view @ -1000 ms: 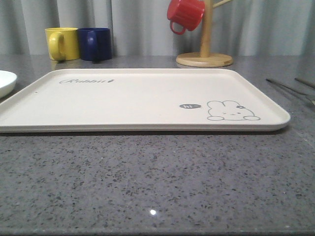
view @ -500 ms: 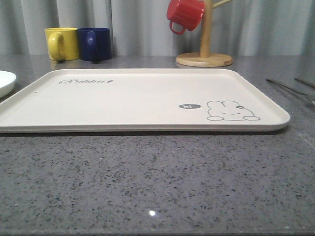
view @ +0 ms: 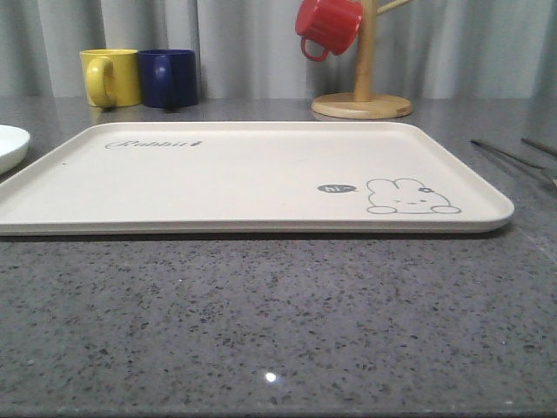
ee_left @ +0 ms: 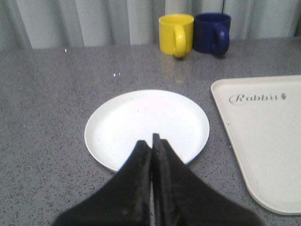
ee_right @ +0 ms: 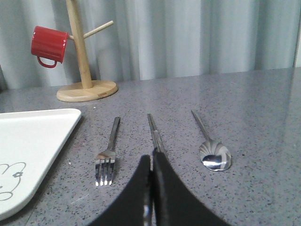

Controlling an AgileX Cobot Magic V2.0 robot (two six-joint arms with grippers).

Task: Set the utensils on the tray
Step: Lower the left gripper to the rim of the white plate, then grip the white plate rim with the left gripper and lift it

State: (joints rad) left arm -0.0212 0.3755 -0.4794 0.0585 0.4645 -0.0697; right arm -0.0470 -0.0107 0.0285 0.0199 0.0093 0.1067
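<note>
A: While lying on the counter beside the tray [ee_right: 33,141]: fork [ee_right: 107,153], knife [ee_right: 154,134], spoon [ee_right: 210,148]. None picked up yet.

B: Right gripper [ee_right: 151,162] pressed together above the knife; left gripper [ee_left: 152,143] pressed together over the plate [ee_left: 141,117]. Next, probably: spread, lower, pinch.

A: Readable: "Rabbit", "hi".

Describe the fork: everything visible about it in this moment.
The fork is slim, shiny silver metal with four tines and a narrow straight handle. It lies flat on the grey speckled counter, untouched, between the cream tray and the knife, roughly parallel to it, handle pointing toward the wooden mug stand.
</note>
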